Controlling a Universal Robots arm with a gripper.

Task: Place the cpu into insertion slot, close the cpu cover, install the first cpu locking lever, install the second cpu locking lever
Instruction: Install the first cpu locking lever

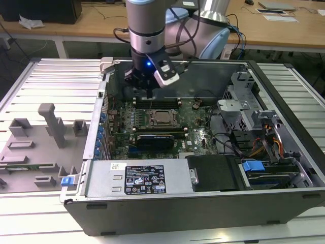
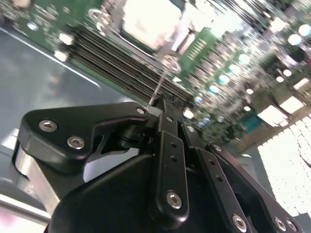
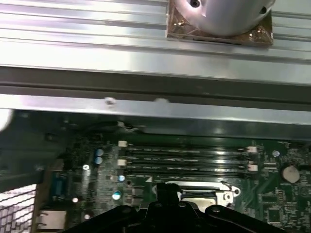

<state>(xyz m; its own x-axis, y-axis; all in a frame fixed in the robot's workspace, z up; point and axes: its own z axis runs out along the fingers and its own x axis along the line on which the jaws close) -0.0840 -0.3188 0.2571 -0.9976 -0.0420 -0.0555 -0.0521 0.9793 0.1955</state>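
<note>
The cpu lies flat in the insertion slot on the green board, pale top up. The silver cpu cover is down around it as a frame. My gripper hangs just behind the socket, over the memory slots, with its black fingers pressed together. A thin wire locking lever rises from the socket's corner and ends between the fingertips.
Black memory slots run behind the socket and a long black card lies in front. The case holds a silver power supply, a drive cage and cables. Grey fixtures stand at the exterior view's left.
</note>
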